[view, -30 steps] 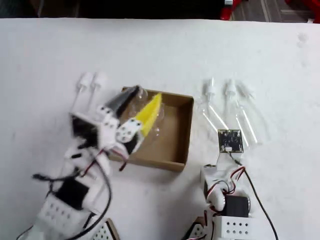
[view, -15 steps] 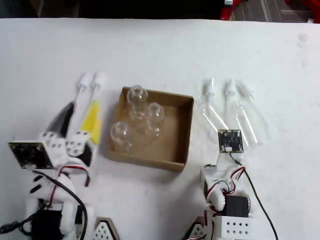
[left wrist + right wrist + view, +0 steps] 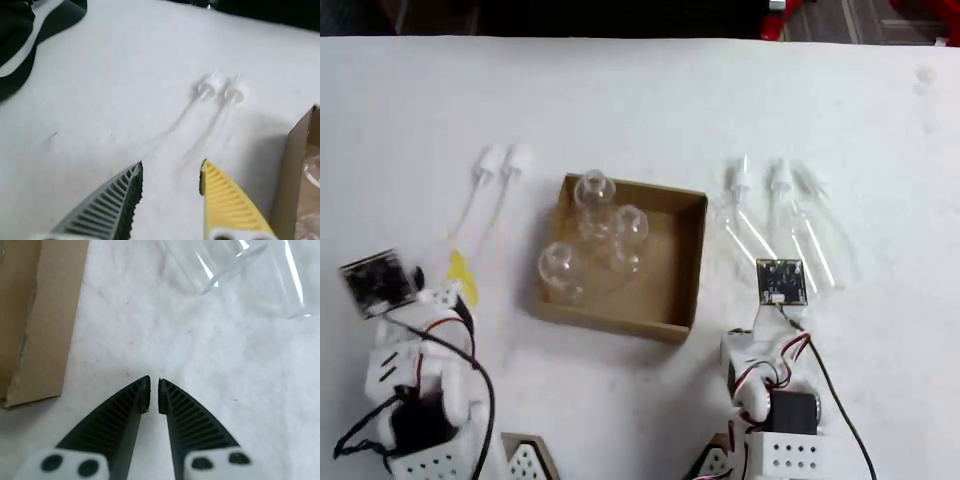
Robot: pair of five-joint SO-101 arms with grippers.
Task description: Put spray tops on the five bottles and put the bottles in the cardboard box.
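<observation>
High view: three clear bottles [image 3: 563, 265] stand in the cardboard box [image 3: 698, 262] at centre, and two spray tops [image 3: 492, 164] lie on the desk [image 3: 640, 100] to its upper left. They look light, slick and thin-tubed, so pinch the head. Facing them, the left end effector [image 3: 171, 167] gapes empty; the right end effector [image 3: 154, 385] is nearly closed on nothing.
</observation>
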